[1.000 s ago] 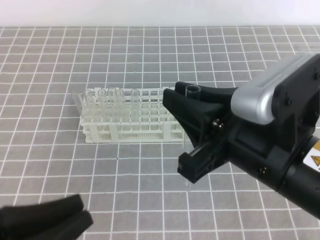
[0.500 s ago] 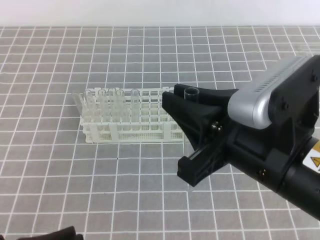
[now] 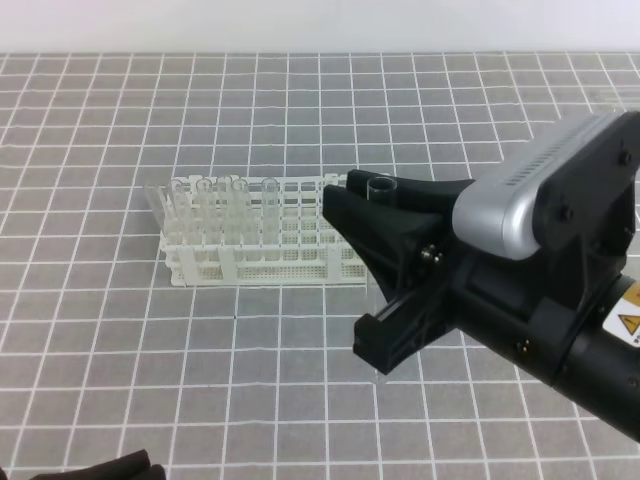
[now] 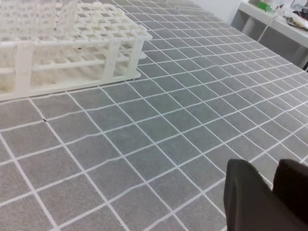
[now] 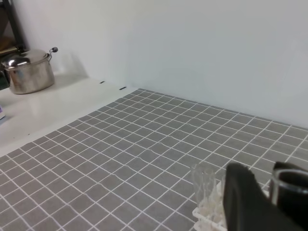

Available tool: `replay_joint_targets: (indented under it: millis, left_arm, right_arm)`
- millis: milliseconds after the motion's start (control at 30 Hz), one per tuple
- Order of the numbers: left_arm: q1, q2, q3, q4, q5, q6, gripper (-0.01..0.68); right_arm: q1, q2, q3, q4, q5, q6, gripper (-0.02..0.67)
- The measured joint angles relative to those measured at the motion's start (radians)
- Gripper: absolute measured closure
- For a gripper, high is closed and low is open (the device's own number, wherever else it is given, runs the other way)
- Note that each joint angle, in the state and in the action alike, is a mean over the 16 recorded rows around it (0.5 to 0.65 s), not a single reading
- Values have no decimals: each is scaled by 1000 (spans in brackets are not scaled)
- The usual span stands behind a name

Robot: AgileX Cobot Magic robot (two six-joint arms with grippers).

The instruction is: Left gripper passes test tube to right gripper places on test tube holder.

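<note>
**Tube in right gripper, rack not yet reached**

We judge the handover done. The right gripper [image 3: 385,265] is clamped on the tube [image 3: 381,186], which stands near upright between its fingers, open mouth showing above the upper finger and its rounded tip just visible below the lower one. In the right wrist view the tube's rim [image 5: 290,183] sits beside one black finger [image 5: 245,192].

The left gripper [image 3: 95,468] is low at the near left edge of the high view, well apart from the tube. In its own wrist view we see two dark fingers [image 4: 250,197] with a narrow gap and nothing between them; we cannot tell whether they are fully shut.

The rack [image 3: 260,240] lies left of and beyond the held tube. Several clear tubes already stand in its left part; the holes on the right look free.

Next move, as we read it: carry the tube over a free hole, keep it vertical, lower it straight. The holes are small, so a tilt could catch the lattice.

Surface: grey mat with a white grid [image 3: 120,350]. Room: pale wall behind; a steel pot [image 5: 28,71] on a white counter off to one side.
</note>
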Motion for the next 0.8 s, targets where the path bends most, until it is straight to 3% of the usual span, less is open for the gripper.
replay_joint_targets:
  millis: [600,800]
  left_arm:
    - [0,-1,-2,-6,13,-1,661]
    - [0,0,-2,-6,14,-1,661]
  right_arm:
    - [-24,-2,7,-1,-31,-109,640]
    - [-85,5,44,-163,-136,28,640]
